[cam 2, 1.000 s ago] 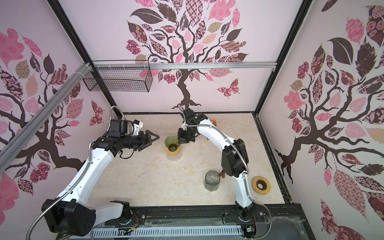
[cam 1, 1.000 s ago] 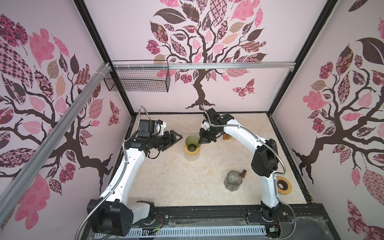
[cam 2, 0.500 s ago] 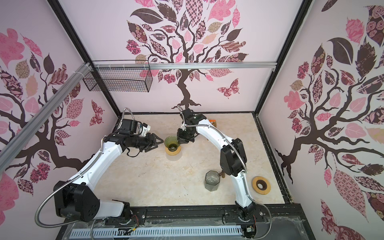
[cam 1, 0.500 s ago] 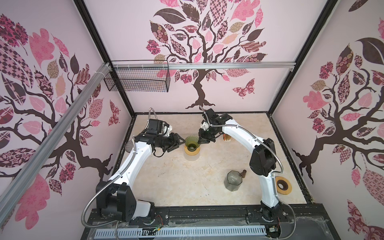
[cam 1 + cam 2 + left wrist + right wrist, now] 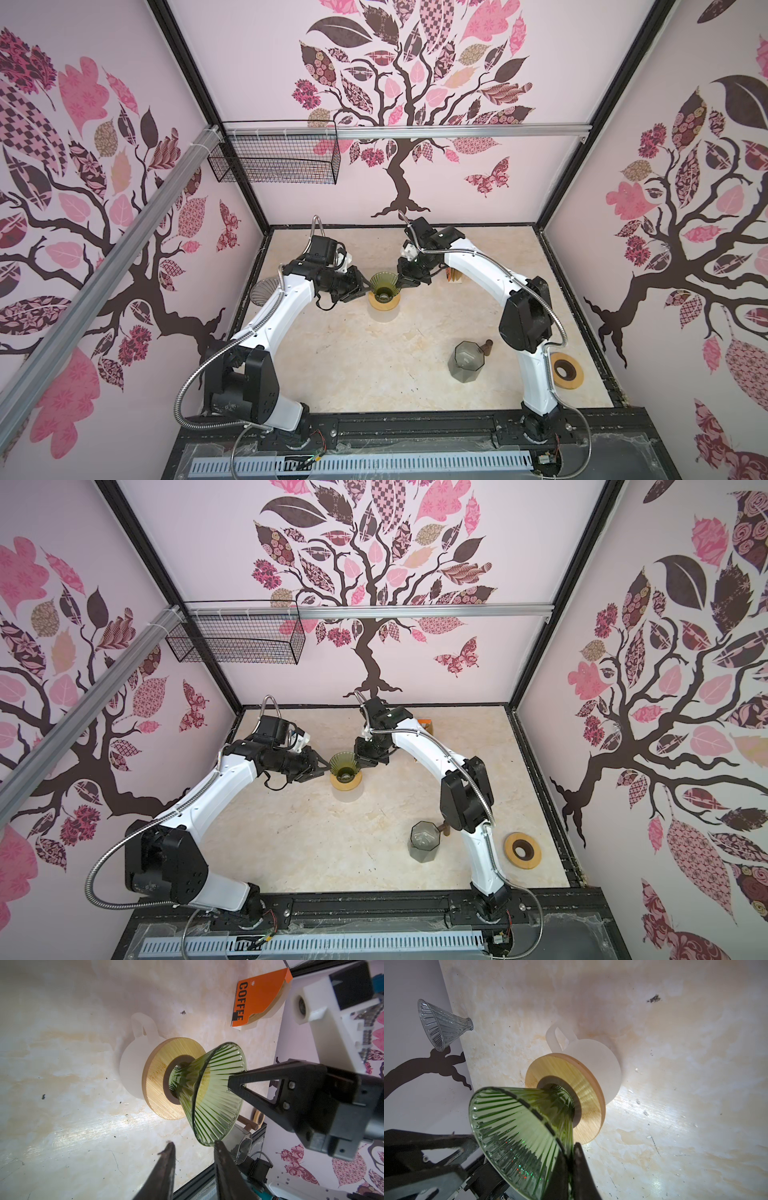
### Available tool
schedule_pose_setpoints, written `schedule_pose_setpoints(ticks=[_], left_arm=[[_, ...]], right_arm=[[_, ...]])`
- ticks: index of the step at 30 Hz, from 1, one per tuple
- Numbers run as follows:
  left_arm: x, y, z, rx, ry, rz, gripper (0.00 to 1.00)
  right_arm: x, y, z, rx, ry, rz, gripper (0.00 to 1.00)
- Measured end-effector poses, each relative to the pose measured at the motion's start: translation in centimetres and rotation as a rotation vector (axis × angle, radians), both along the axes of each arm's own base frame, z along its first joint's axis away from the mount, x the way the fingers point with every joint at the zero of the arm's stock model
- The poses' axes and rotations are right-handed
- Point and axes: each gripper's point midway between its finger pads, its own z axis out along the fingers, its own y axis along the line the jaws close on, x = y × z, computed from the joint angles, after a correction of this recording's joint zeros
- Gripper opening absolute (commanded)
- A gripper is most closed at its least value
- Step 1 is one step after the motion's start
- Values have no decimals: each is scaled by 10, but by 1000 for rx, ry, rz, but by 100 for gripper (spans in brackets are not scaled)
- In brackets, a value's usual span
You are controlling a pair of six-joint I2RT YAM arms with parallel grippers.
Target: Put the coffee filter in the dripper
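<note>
A green ribbed glass dripper [image 5: 383, 283] [image 5: 344, 762] stands in a wooden ring [image 5: 162, 1082] on a white mug [image 5: 133, 1072]. My right gripper [image 5: 572, 1147] is shut on the dripper's [image 5: 519, 1126] rim, with one finger inside and one outside. From the opposite side my left gripper [image 5: 194, 1145] [image 5: 366, 286] stands open with a narrow gap. One of its tips is at the rim of the dripper [image 5: 218, 1093], and nothing is clamped. The coffee filter [image 5: 257, 999] lies as a pale fan-shaped stack under an orange cover marked COFFEE, behind the right arm [image 5: 453, 275].
A clear glass dripper [image 5: 442, 1024] [image 5: 266, 291] lies by the left wall. A grey faceted glass [image 5: 467, 365] and a small brown piece [image 5: 488, 347] stand at front right. A second wooden ring [image 5: 523, 850] lies near the right edge. A wire basket [image 5: 274, 156] hangs on the back wall.
My left gripper has moved right up to the dripper's rim and its jaws have narrowed. The right gripper has kept its hold on the rim.
</note>
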Motion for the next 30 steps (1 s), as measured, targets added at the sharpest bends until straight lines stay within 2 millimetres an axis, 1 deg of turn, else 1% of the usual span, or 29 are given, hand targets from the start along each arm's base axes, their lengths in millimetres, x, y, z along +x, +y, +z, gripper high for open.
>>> schedule_pose_setpoints(ticks=[7, 11, 18, 24, 30], left_arm=[[11, -2, -7, 5, 21, 6, 23], [13, -3, -10, 9, 29, 5, 22], [17, -5, -16, 17, 43, 3, 17], [18, -7, -17, 21, 45, 0, 13], [18, -7, -20, 23, 52, -3, 11]], right_arm=[[0, 0, 0, -2, -5, 7, 2], [0, 0, 0, -3, -5, 8, 2], [-1, -1, 1, -4, -4, 10, 2], [-2, 0, 0, -11, -4, 12, 2], [-3, 0, -1, -16, -3, 13, 2]])
